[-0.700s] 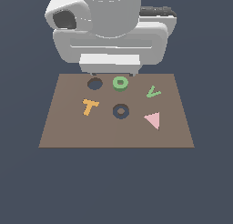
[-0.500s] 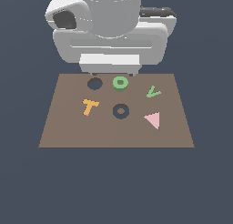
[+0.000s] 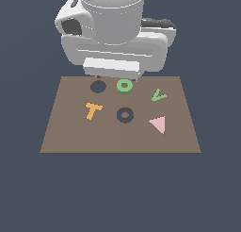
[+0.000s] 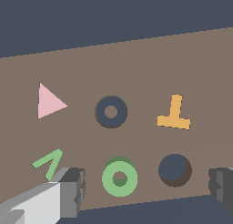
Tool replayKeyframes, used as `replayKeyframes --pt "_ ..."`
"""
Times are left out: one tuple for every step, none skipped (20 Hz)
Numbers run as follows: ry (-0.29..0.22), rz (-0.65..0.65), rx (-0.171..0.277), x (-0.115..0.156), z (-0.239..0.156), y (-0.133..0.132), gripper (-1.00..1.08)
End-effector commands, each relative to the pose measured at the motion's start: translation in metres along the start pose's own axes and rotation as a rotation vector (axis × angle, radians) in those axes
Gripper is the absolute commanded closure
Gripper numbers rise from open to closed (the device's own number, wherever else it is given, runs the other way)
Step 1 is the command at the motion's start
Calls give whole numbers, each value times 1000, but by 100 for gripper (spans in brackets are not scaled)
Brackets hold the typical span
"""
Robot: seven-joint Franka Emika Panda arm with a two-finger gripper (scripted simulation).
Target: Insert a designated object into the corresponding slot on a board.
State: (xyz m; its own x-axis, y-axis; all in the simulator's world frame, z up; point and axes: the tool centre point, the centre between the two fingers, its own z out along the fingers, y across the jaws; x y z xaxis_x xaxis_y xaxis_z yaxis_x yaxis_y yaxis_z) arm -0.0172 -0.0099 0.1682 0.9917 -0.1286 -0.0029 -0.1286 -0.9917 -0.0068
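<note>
My big white arm [image 3: 113, 33] hangs over the far edge of the brown board [image 3: 70, 136]. I see no brand or label anywhere. The only things that look like writing are the letter shapes lying on the board.

In the exterior view I use the board as a clock, with 12 at the far edge under my arm. The pink triangle [image 3: 158, 124] lies at about 4 o'clock. The orange T [image 3: 93, 110] lies at about 9 o'clock. The green V [image 3: 158, 95] lies at about 2 o'clock. The slot [image 3: 124, 115], a dark ring with a brown dot in it, sits near the middle. The plain dark hole [image 3: 98, 87] is at about 11 o'clock. The green ring [image 3: 124, 86] lies flat at 12 o'clock, just beside that hole and well apart from the slot.

My gripper [image 4: 148, 184] is spread wide and holds nothing. In the wrist view one grey finger [image 4: 73, 189] is just beside the green ring [image 4: 119, 177], not touching it. The other finger [image 4: 222, 182] is past the plain dark hole [image 4: 174, 169]. The ring and the hole both sit between my fingers.
</note>
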Motion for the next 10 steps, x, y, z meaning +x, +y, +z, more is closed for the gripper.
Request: replayKeyframes --pt "0 42 -1 -5 8 1 -92" --pt "0 62 -1 -8 12 1 -92" --pt "0 83 -1 -11 16 1 -92" --pt "1 106 -1 -13 20 2 -92" --pt "1 129 -2 -16 24 2 -92" --pt "1 154 -2 -20 29 2 -92" --pt "1 181 -2 -23 34 2 -92" --pt "2 208 -3 -26 39 2 -92" --pt "2 237 -3 -30 44 1 -92" --pt "2 267 -3 -34 50 1 -92"
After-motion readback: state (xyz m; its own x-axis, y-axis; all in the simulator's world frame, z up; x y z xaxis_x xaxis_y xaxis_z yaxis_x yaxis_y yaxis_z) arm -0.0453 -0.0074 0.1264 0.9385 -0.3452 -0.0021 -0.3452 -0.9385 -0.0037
